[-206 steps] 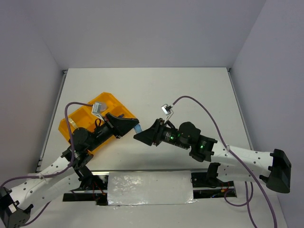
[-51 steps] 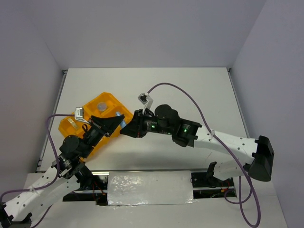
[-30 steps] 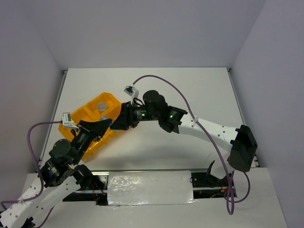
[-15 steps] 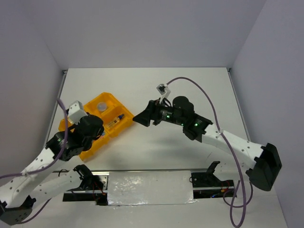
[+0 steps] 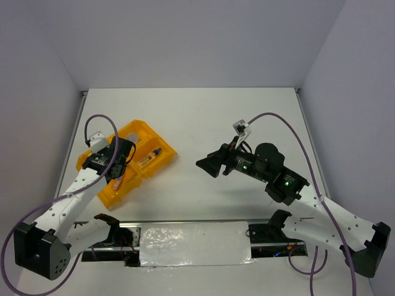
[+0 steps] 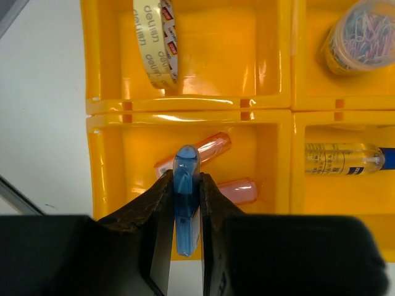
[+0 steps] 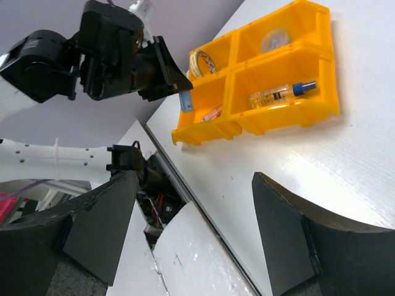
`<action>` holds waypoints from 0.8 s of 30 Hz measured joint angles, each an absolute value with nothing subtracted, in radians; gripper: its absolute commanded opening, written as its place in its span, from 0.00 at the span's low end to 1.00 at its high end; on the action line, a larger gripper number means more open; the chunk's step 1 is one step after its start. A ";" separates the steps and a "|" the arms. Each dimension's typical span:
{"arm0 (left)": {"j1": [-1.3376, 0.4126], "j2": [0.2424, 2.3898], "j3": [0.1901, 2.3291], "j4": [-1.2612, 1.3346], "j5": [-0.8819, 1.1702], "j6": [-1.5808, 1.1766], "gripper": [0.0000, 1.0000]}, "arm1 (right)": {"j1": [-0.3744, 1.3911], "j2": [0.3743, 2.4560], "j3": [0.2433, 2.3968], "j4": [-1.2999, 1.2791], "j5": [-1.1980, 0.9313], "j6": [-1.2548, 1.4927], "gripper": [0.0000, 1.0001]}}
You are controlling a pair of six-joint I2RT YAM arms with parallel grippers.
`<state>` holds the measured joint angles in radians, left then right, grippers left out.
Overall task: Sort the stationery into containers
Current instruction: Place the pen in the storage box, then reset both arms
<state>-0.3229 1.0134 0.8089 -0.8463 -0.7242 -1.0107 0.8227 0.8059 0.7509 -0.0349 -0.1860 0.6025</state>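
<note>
White table [image 5: 247, 117] carries the yellow-orange tray [image 5: 153, 140] at the left of the top view, and every stationery item we can see is in it or just above it. Our right gripper [image 7: 195, 177] hangs at centre right, its fingers spread wide with nothing between them.

In the left wrist view, the jar of paper clips [image 6: 364, 36] sits in the upper right compartment. The tape ring [image 6: 155, 43] stands on edge in the upper left, and the clear tube [image 6: 340, 159] lies at lower right. The orange piece [image 6: 207, 148] and the pink piece [image 6: 237, 190] lie at lower left. Our left gripper [image 6: 185, 180] pinches the blue piece [image 6: 185, 209] above them. We judge that only this release remains.
</note>
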 measured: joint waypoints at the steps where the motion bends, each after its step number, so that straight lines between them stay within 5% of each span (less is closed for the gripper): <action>1: -0.321 1.019 0.805 -0.834 -0.718 -1.002 0.19 | 0.823 0.790 0.750 -0.046 -0.181 0.599 0.82; 5: -0.315 1.027 0.794 -0.801 -0.711 -0.997 0.39 | 0.823 0.734 0.746 -0.081 -0.171 0.583 0.82; 7: -0.313 1.018 0.781 -0.790 -0.711 -0.994 0.62 | 0.823 0.717 0.746 -0.094 -0.169 0.578 0.82; 12: -0.298 0.988 0.759 -0.785 -0.709 -0.997 0.99 | 0.823 0.690 0.745 -0.121 -0.165 0.569 0.82; 16: -0.292 0.979 0.766 -0.789 -0.687 -0.973 0.99 | 0.823 0.677 0.752 -0.182 -0.147 0.546 0.85; 18: -0.290 0.964 0.789 -0.772 -0.624 -0.904 0.99 | 0.823 0.670 0.773 -0.249 -0.112 0.525 1.00; 24: -0.311 0.930 0.986 -0.749 -0.436 -0.671 0.99 | 0.824 0.629 0.977 -0.572 0.194 0.477 1.00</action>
<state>-0.3111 0.9298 0.9855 -0.7490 -0.4362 -0.6708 0.8238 0.6292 0.9768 -0.5720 0.1944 0.4770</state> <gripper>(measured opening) 0.993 0.995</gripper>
